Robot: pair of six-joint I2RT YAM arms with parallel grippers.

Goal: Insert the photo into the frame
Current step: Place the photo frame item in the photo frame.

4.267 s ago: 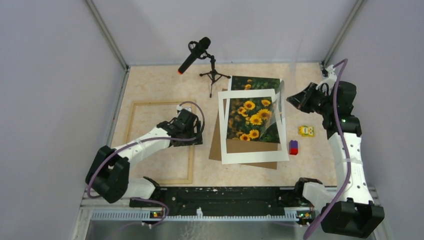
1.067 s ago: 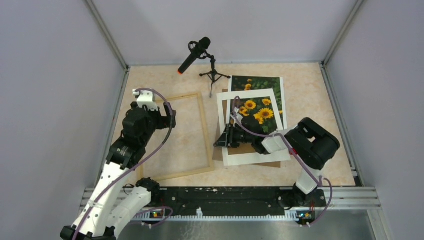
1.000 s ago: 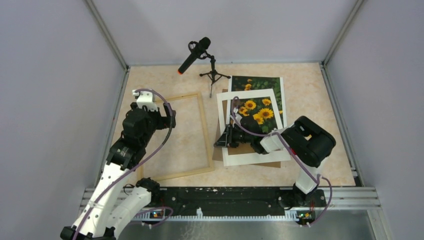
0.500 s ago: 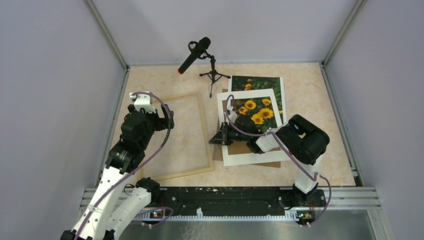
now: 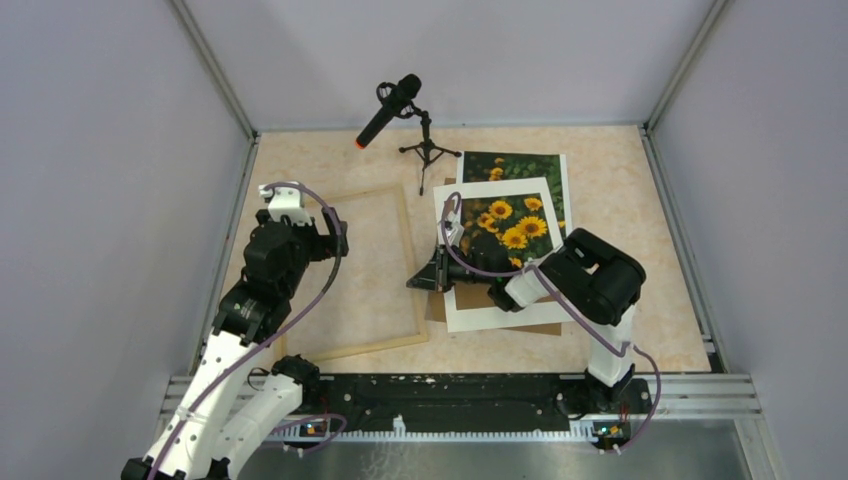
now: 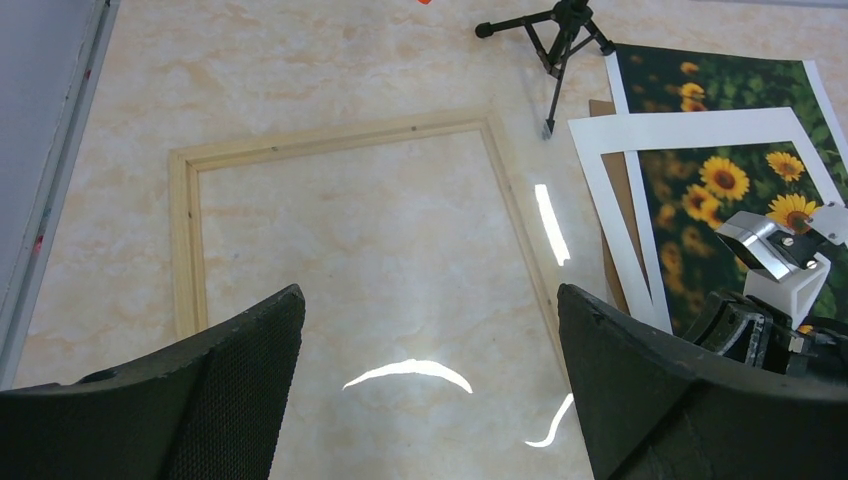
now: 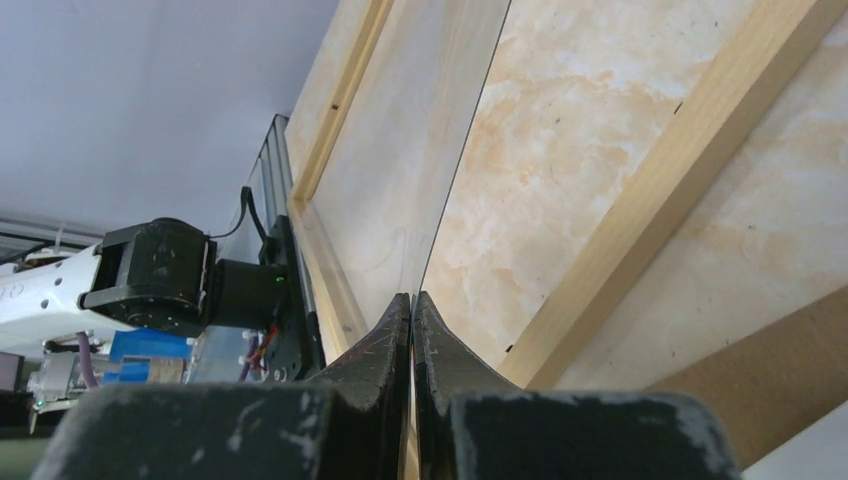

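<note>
The right fingers (image 7: 412, 300) are pinched tight together, low over the table (image 5: 620, 200), above the frame's right edge, with the stack of sheets just beside it. A thin dark line runs off from their tips, and I cannot tell whether some clear sheet is nipped there. That arm reaches leftward across the stack. In it the photo (image 5: 520, 165) lies flat on a brown board (image 5: 540, 328) under the white mat (image 5: 500, 315), its sunflowers showing through the window and its far end poking out beyond the mat. The left fingers (image 5: 333, 236) are spread wide and hold nothing, hanging above the frame, which lies flat and a little askew on the table's left half. A microphone (image 5: 395, 100) stands behind
</note>
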